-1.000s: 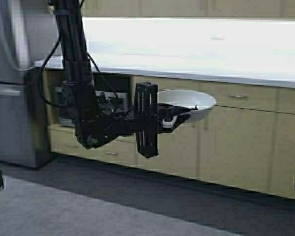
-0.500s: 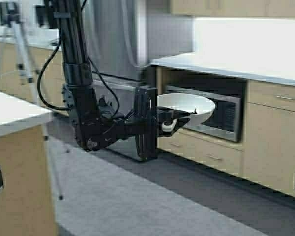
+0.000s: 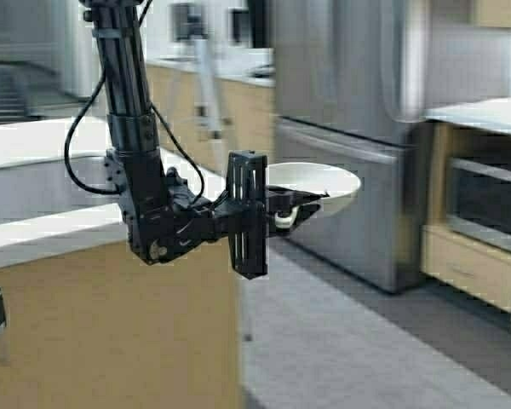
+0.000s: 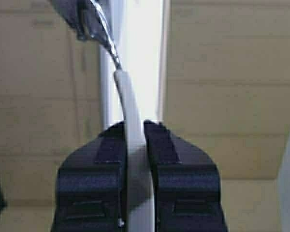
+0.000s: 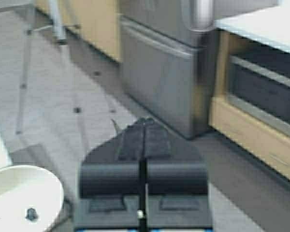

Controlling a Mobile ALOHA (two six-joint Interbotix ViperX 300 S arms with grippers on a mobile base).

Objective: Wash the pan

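The pan [image 3: 315, 183] is small, round and white, and is held level in the air at mid-height in the high view. My left gripper [image 3: 285, 209] is shut on its short white-grey handle [image 4: 135, 159], which runs straight between the two black pads in the left wrist view. The pan's bowl also shows in the right wrist view [image 5: 19, 193], with a dark speck inside. My right gripper [image 5: 145, 123] is shut and empty, low on the right, over the grey floor.
A white-topped island counter [image 3: 34, 221] with beige sides stands close on the left. A stainless fridge [image 3: 358, 128] is ahead on the right, with a built-in microwave [image 3: 485, 200] beside it. A tripod [image 3: 209, 77] stands farther back. Grey floor [image 3: 366, 341] lies between them.
The robot has turned: the whole scene has slid to the right, the fridge from left to right, and the island counter has come in at the left. The pan stays gripped.
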